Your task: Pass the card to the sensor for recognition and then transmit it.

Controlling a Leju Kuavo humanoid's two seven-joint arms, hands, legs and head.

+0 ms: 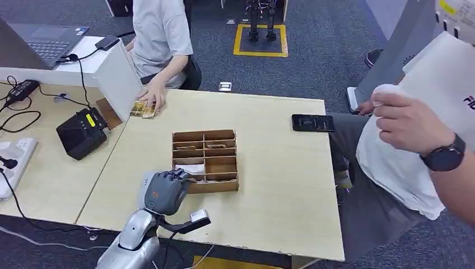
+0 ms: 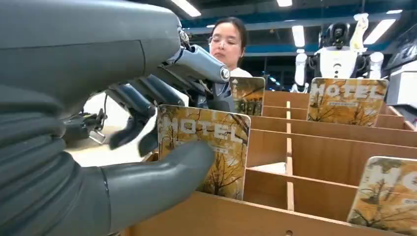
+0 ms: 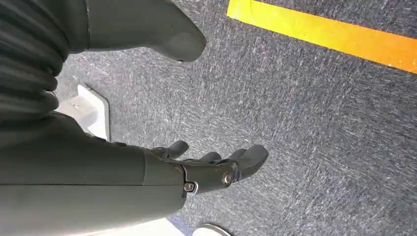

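Observation:
A cardboard organiser box [image 1: 204, 135] with several compartments stands mid-table. My left hand [image 1: 165, 190] is at its near left corner. In the left wrist view that hand [image 2: 147, 147] pinches a "HOTEL" card [image 2: 216, 142] standing in a compartment of the box [image 2: 319, 157]: the thumb [image 2: 167, 172] lies on the card's face and the dark fingers [image 2: 133, 115] curl at its far side. The black sensor unit [image 1: 82, 133] sits on the left table. My right hand [image 3: 206, 169] hangs over the carpet, fingers apart, holding nothing.
More hotel cards [image 2: 346, 101] stand in other compartments. A person across the table rests a hand on a stack of cards [image 1: 143, 109] beside a white panel [image 1: 117, 78]. A phone [image 1: 312, 123] lies at the right edge, where another person's arm [image 1: 425, 134] reaches in.

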